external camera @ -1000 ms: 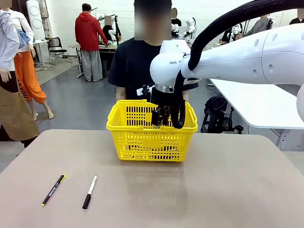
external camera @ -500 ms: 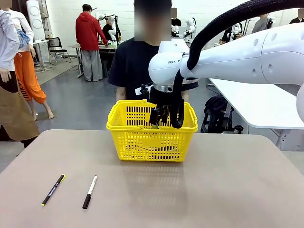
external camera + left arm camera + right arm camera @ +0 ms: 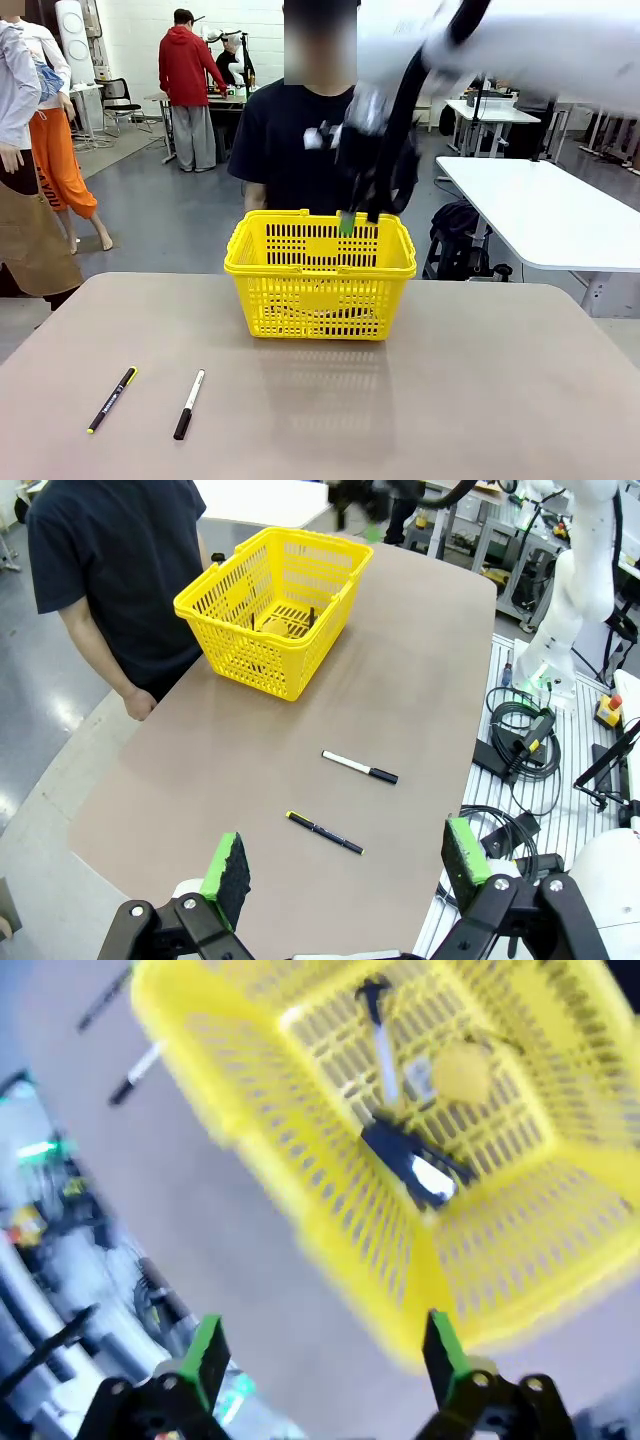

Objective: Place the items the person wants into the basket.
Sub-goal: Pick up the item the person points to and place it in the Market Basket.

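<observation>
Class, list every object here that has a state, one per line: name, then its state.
Yellow plastic slotted basket: upright on the table, handles folded down.
Black stapler: lying in the basket.
Small hammer: lying in the basket.
Round yellow tape measure: in the basket.
Left gripper: open, empty.
Right gripper: open, empty, above the basket.

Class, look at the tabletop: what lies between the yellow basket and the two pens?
Nothing: bare tan table separates the basket from the black-and-white marker and the black pen, as the front and left wrist views show.
</observation>
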Motion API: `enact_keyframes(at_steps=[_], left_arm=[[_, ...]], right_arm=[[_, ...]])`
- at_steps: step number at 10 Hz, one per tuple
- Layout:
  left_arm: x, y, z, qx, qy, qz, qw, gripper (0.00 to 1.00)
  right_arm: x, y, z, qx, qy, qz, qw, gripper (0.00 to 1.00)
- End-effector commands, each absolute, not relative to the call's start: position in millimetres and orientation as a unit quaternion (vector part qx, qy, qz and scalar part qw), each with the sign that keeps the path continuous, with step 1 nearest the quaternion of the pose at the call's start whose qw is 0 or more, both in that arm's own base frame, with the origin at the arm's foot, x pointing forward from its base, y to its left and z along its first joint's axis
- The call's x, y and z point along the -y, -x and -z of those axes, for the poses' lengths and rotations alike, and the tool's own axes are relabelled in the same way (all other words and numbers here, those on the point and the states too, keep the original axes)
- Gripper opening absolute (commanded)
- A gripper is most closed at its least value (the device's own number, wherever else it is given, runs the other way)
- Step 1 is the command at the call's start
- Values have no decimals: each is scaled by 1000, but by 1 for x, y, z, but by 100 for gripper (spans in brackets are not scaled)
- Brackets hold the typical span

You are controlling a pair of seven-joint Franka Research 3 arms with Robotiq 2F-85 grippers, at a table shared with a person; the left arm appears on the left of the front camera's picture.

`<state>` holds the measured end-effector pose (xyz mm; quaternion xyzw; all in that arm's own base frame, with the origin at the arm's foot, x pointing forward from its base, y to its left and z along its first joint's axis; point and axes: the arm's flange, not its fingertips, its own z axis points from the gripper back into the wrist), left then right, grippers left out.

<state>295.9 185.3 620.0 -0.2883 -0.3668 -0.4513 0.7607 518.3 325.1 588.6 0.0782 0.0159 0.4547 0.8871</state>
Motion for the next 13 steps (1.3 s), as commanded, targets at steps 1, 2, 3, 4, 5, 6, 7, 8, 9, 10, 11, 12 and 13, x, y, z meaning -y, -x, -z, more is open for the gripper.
enact_keyframes(at_steps=[1,2,3,4,5,6,7,8,9,10,11,12,13], left_arm=[[-185,-295,-619,376,290,457,752,100],[-185,-295,-619,376,290,457,752,100],[-185,-295,-619,376,290,457,752,100],[-185,-295,-619,376,290,457,752,100],[-185,-295,-619,376,290,457,752,100],[-185,-295,-619,376,290,457,752,100],[-185,-295,-619,376,290,457,752,100],[-185,-295,-619,376,290,457,752,100],[-185,-295,-619,376,290,457,752,100],[-185,-295,-619,376,290,457,752,100],[-185,-295,-619,376,290,457,752,100],[-185,-295,-619,376,290,457,752,100],[-185,-295,-619,376,290,457,752,100]], right_arm=[[-259,-423,-659,-8,-89,-370,925,100],[-222,-374,-676,11,-93,-336,937,100],[-195,-342,-670,13,-105,-320,941,100],[-175,-320,-651,17,-111,-307,945,100],[-159,-304,-627,34,-120,-299,946,100],[-149,-299,-598,37,-125,-294,947,100],[-147,-301,-575,33,-123,-291,948,100],[-150,-306,-558,24,-114,-295,948,100],[-149,-313,-547,20,-108,-281,953,100],[-150,-317,-542,23,-107,-267,958,100],[-153,-321,-542,29,-114,-241,963,100],[-155,-327,-544,32,-117,-201,972,100],[-145,-316,-532,19,-107,-266,958,100]])
